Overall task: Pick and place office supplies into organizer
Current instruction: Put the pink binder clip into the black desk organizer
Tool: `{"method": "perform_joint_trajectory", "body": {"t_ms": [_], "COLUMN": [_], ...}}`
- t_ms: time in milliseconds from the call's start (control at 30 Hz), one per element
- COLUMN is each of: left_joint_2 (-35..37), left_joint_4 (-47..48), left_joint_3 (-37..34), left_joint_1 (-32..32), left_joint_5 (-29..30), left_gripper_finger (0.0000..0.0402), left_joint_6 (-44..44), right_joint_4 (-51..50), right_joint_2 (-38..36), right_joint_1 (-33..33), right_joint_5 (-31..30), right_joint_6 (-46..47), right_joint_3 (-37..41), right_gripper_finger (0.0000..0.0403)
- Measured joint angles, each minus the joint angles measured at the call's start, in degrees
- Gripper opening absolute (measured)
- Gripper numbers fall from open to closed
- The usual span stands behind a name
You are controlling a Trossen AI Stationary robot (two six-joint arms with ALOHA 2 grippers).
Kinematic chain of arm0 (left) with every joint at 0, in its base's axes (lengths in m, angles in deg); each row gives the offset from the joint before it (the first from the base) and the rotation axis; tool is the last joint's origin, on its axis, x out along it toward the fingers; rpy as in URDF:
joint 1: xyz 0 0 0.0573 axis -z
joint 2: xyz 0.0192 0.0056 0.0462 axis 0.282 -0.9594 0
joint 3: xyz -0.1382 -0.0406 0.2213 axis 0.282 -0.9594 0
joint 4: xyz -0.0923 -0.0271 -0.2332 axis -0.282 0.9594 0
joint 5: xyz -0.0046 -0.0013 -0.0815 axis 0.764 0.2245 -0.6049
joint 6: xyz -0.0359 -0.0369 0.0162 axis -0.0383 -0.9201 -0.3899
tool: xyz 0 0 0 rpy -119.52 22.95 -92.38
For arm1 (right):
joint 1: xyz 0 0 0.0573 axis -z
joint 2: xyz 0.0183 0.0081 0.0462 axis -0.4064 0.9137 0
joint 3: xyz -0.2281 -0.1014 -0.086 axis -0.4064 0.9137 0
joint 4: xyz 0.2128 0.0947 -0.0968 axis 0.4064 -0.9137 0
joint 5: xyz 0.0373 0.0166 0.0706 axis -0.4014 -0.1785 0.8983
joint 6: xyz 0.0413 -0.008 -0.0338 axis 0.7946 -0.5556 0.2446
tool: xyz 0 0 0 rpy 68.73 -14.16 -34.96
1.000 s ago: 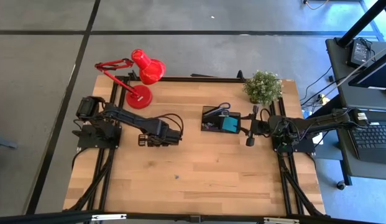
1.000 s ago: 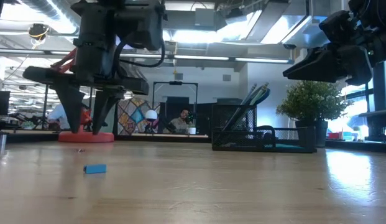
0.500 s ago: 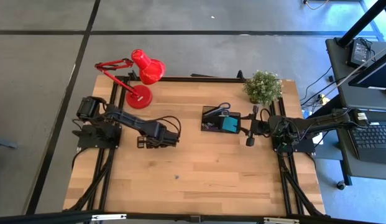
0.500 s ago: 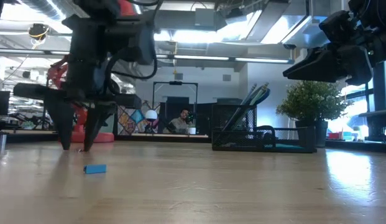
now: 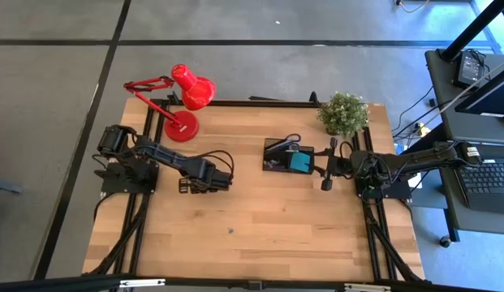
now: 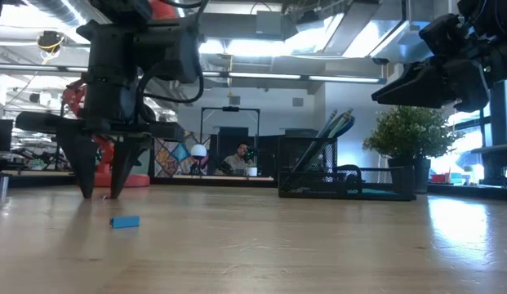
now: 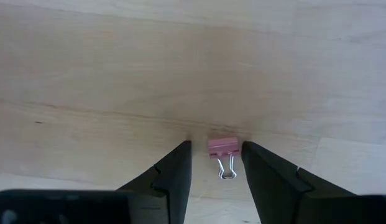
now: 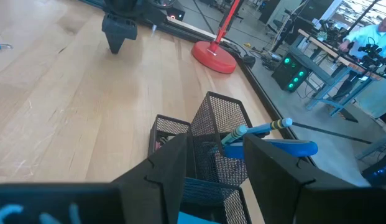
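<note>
A small pink binder clip point(image 7: 222, 149) with silver wire handles lies flat on the wooden table. My left gripper point(image 7: 216, 144) is open and points down, low over the table, with one finger on each side of the clip and no plain touch. It shows left of centre in the high view point(image 5: 191, 185) and in the low view point(image 6: 100, 193). The black mesh organizer point(image 5: 288, 156) stands right of centre, with scissors, pens and a teal pad in it. My right gripper point(image 5: 325, 167) waits open beside the organizer's right side point(image 8: 208, 146).
A tiny blue bit point(image 6: 125, 221) lies on the table nearer the near edge point(image 5: 230, 230). The red desk lamp point(image 5: 187, 101) stands at the far left corner, the potted plant point(image 5: 343, 113) at the far right. Bare wood point(image 5: 260, 235) stretches along the near half.
My left gripper has come down, from a little above the table until its fingertips are at the wood, around the pink clip. The right arm and the organizer have kept still.
</note>
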Motion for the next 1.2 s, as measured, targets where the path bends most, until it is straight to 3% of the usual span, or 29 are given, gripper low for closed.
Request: {"method": "perform_joint_trajectory", "body": {"t_ms": [767,1200], "left_joint_2": [-0.15,-0.15], "left_joint_4": [0.11,-0.04], "left_joint_3": [-0.04,-0.04], "left_joint_1": [0.52,0.44], "left_joint_5": [2.01,2.18], "left_gripper_finger": [0.0143,0.0088], "left_joint_6": [-2.86,-2.92], "right_joint_4": [0.15,0.2], "right_joint_2": [0.0,0.0], "right_joint_1": [0.0,0.0], "right_joint_5": [0.0,0.0], "right_joint_6": [-0.22,-0.22], "right_joint_3": [0.0,0.0], "right_gripper_finger": [0.0162,0.0162]}}
